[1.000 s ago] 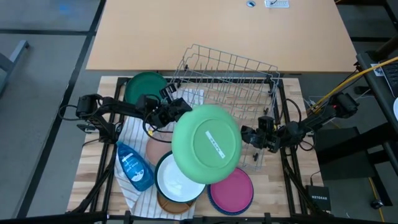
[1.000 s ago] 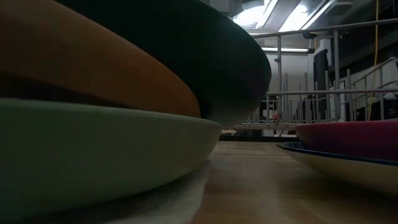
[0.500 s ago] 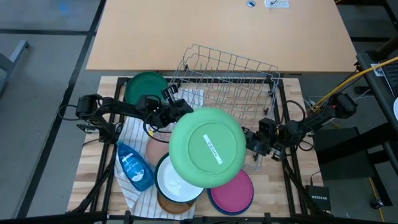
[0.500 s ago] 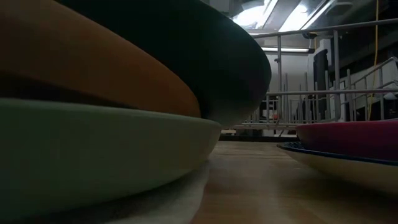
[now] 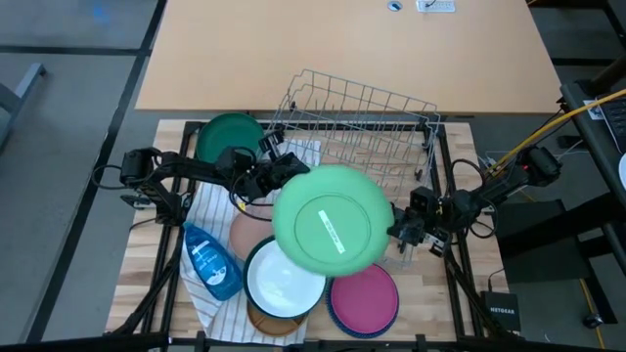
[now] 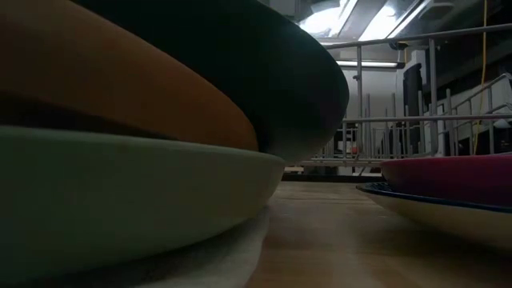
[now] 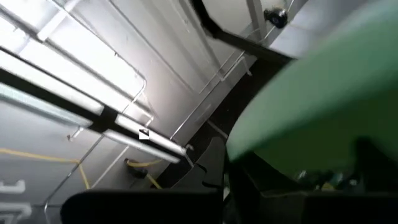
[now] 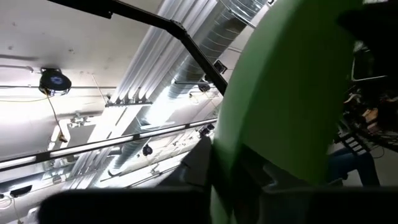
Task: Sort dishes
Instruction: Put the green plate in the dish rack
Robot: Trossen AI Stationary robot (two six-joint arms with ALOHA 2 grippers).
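a: looking down from the high view, where is the light green plate (image 5: pixel 331 217)?

b: lifted over the middle of the worktop (image 5: pixel 435 293), underside up, with a white label at its centre. it hides part of the peach plate (image 5: pixel 245 233) beneath it.

a: who has it?

b: both arms. the left gripper (image 5: pixel 277 170) comes in from the left of the frame and has its fingers together on the plate's upper-left rim. the right gripper (image 5: pixel 399 227) reaches from the right and meets the plate's right edge; the right wrist view shows the green rim (image 8: pixel 280 118) running between its dark fingers, closed on it.

a: and the other dishes?

b: a dark green plate (image 5: pixel 229 137) lies at the upper left of the worktop. a white bowl (image 5: pixel 284 282) sits low in the centre on a tan dish (image 5: pixel 262 320), and a magenta plate (image 5: pixel 363 298) lies to its right on a blue-rimmed one. the low view shows only close rims of those stacks.

a: anything else?

b: a grey wire rack (image 5: pixel 362 122) stands tilted at the far edge of the worktop, a blue soap bottle (image 5: pixel 210 259) lies at lower left on a striped cloth (image 5: pixel 207 215).
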